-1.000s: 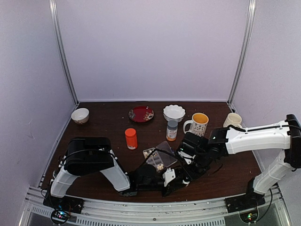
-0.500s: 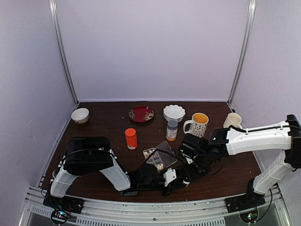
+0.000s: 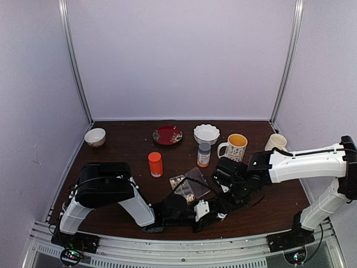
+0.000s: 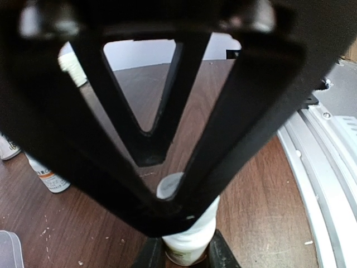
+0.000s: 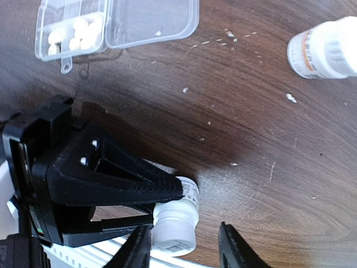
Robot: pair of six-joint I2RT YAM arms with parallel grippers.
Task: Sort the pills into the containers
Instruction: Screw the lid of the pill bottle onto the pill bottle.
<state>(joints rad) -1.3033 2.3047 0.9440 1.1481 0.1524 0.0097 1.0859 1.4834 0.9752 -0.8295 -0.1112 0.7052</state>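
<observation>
The clear plastic rectangular pill box (image 5: 61, 8) lies on the table (image 5: 251, 111), its hinged lid open flat. Small whitish oval pills (image 5: 78, 30) lie in several cells.

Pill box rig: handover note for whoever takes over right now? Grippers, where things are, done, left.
Left gripper: shut on a small white plastic bottle.
Right gripper: open, jaws either side of that bottle, not gripping.
Clear plastic rectangular pill box: lid open, small whitish pills in at least one cell.
Second white bottle with orange label sits apart.
Done: some pills boxed.
Left: probably get the held bottle's pills into the remaining cells.
</observation>
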